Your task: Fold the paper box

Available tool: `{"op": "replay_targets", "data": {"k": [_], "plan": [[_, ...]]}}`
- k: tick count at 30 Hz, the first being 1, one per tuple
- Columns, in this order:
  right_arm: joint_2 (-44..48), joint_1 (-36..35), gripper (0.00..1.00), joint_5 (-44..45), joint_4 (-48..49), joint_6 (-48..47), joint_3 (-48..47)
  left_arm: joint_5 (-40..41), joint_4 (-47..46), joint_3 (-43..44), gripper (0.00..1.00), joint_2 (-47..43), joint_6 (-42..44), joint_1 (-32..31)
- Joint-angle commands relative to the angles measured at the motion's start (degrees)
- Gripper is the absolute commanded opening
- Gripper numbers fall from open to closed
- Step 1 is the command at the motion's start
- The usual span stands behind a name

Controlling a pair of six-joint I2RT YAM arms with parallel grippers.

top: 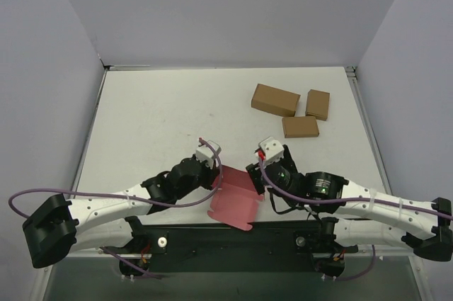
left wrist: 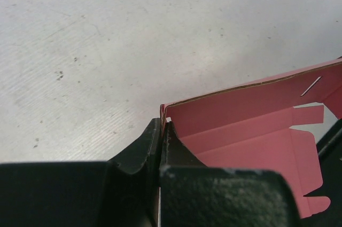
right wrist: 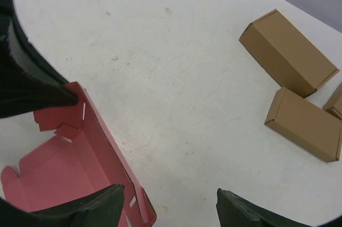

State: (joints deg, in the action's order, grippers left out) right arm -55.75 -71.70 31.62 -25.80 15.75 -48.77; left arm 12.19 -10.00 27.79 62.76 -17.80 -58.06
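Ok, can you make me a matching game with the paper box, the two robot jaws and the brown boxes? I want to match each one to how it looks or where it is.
Things:
1. paper box
2. left arm's jaws
3. right arm's jaws
4. three brown boxes

Matches:
A. far back on the right
B. pink-red, partly folded up
C. wide apart, holding nothing
D. pinched shut on a pink edge

Pairs: 1-B, 2-D, 3-C, 4-A

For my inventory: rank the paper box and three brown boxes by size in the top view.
1. Paper box
2. Left brown box
3. Near brown box and right brown box look alike
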Motion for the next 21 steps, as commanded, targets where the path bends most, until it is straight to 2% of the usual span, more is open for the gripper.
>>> {"op": "replay_targets", "data": {"k": [1, 2, 6, 10, 16, 18, 21], "plan": [[2.83, 1.12, 0.7, 4.33, 0.58, 17.44, 0.35, 10.74, 1.3, -0.72, 0.0, -1.68, -1.79, -0.56], [2.92, 1.13, 0.7, 4.24, 0.84, 24.96, 0.43, 11.54, 1.47, -0.81, 0.0, -1.59, -2.15, -0.82], [2.49, 1.3, 0.7, 1.79, 5.65, 40.01, 1.48, 15.76, 0.86, -1.07, 0.0, 0.77, -3.82, -1.79], [1.96, 2.35, 0.7, -4.1, 18.49, 48.66, 5.79, 19.18, 0.16, -0.55, 0.0, 3.07, -4.52, -2.75], [-0.85, 8.5, 0.67, -8.85, 28.23, 62.01, 12.1, 21.92, -2.83, -1.16, 0.01, 4.38, -4.61, -3.99], [-1.21, 9.91, 0.64, -8.94, 32.19, 63.87, 13.52, 22.27, -4.5, -1.42, 0.02, 4.56, -4.61, -4.07], [-2.96, 11.58, 0.64, -9.38, 32.74, 66.69, 13.53, 22.44, -6.34, -1.51, 0.01, 5.44, -4.52, -4.52]]}}
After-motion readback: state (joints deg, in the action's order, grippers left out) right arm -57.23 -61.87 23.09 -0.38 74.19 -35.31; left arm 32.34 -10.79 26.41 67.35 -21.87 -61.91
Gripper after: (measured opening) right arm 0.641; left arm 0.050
